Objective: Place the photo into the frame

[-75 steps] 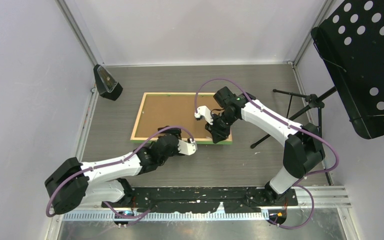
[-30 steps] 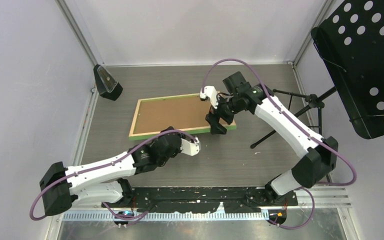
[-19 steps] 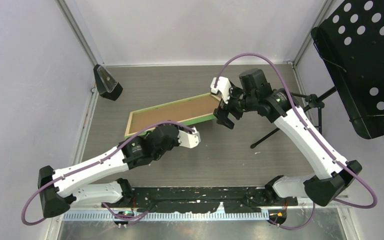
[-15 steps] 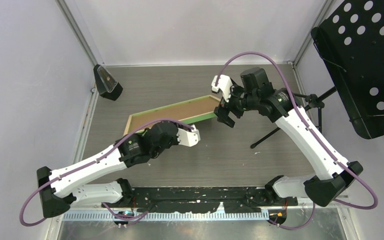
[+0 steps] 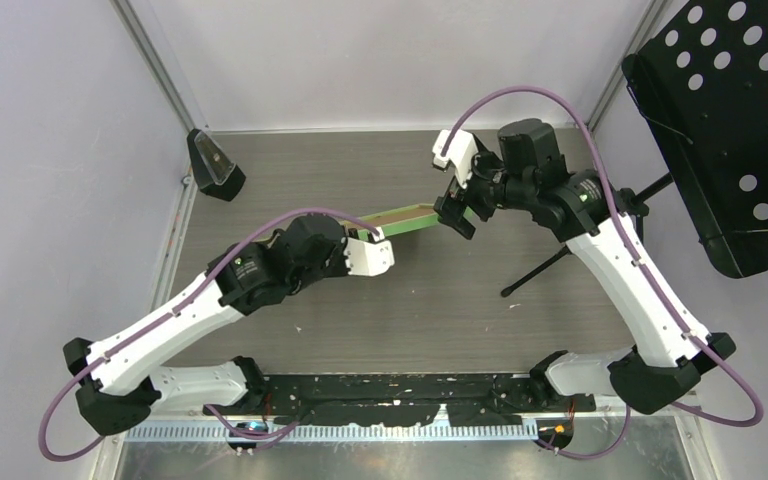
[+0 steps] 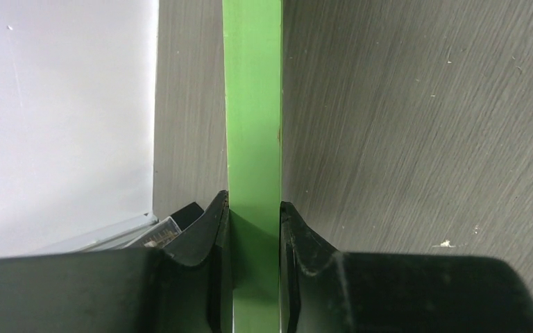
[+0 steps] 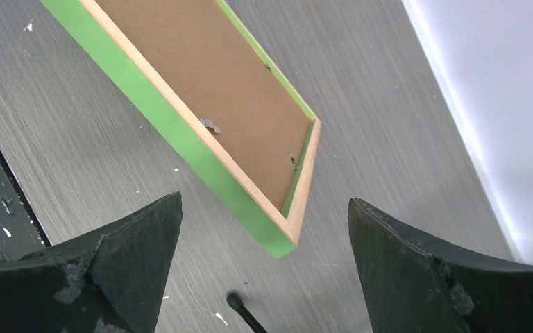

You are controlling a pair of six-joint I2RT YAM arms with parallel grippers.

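Observation:
The frame (image 5: 405,216) stands tipped steeply on edge, showing in the top view as a thin green strip. My left gripper (image 5: 374,236) is shut on its near green edge (image 6: 252,125), with one black finger on each side of my left gripper (image 6: 253,215). In the right wrist view the frame (image 7: 180,149) shows its green side, light wood lip and a brown backing board (image 7: 208,90) inside. My right gripper (image 5: 455,215) is open beside the frame's right end; its jaws stand wide and apart from the corner in my right gripper (image 7: 264,201) view. The photo is out of view.
A small black stand (image 5: 215,165) sits at the back left corner. A black perforated music stand (image 5: 730,130) rises at the right, with a tripod leg (image 5: 545,268) reaching onto the table and its foot (image 7: 239,305) near the frame's corner. Walls enclose three sides.
The frame lay flat and has been tipped up onto its edge, its right end rising. My left arm rose with it, now gripping; my right gripper lifted and moved back right, open.

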